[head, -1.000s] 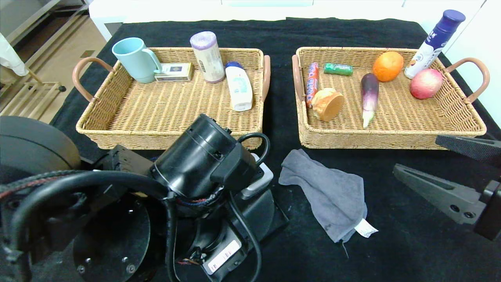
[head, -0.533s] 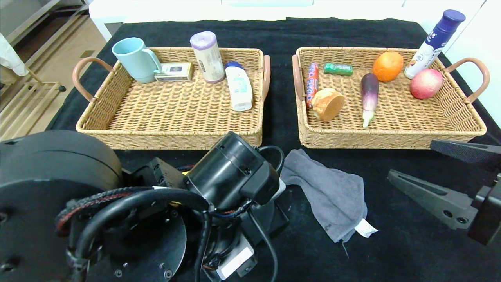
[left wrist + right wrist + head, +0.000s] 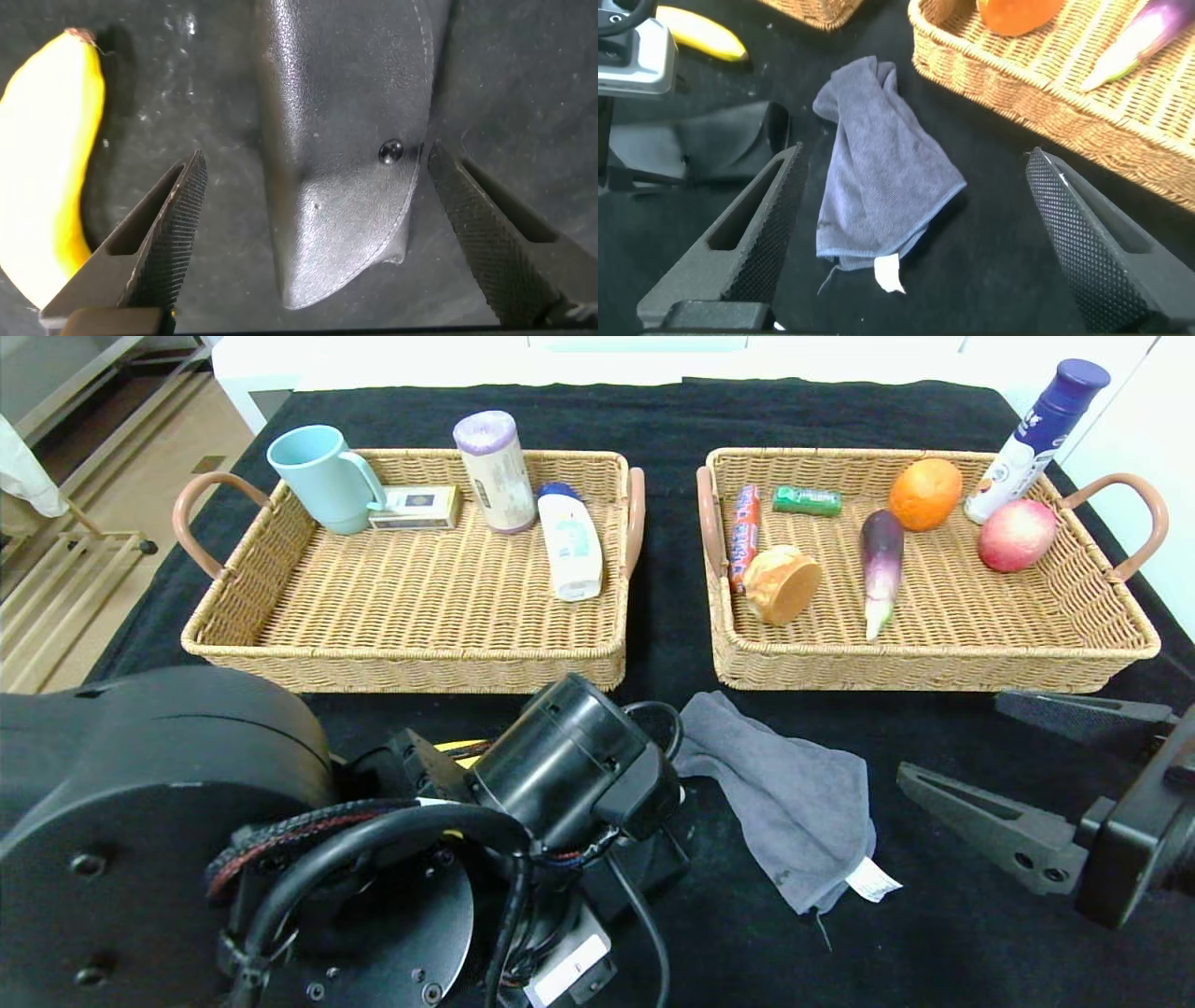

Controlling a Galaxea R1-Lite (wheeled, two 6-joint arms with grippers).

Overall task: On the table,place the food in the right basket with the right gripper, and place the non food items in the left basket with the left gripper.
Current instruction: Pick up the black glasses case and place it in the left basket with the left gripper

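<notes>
My left gripper (image 3: 316,159) is open and low over the table, its jaws on either side of a black leather pouch (image 3: 336,168). A yellow banana (image 3: 47,187) lies just beside one jaw. In the head view the left wrist (image 3: 579,765) hides the gripper's fingers; only a sliver of banana (image 3: 459,748) and part of the pouch (image 3: 665,863) show. My right gripper (image 3: 952,737) is open and empty at the right front, pointing at a grey cloth (image 3: 784,793). That cloth (image 3: 878,168) lies between its jaws in the right wrist view.
The left basket (image 3: 401,663) holds a teal mug (image 3: 322,476), a box, a canister and a white bottle. The right basket (image 3: 934,667) holds a sausage, bread, eggplant, orange and apple. A blue-capped bottle (image 3: 1036,439) stands at its far right corner.
My left arm has come down a little, still mostly covering the banana and pouch. My right gripper has shifted slightly left and nearer.
</notes>
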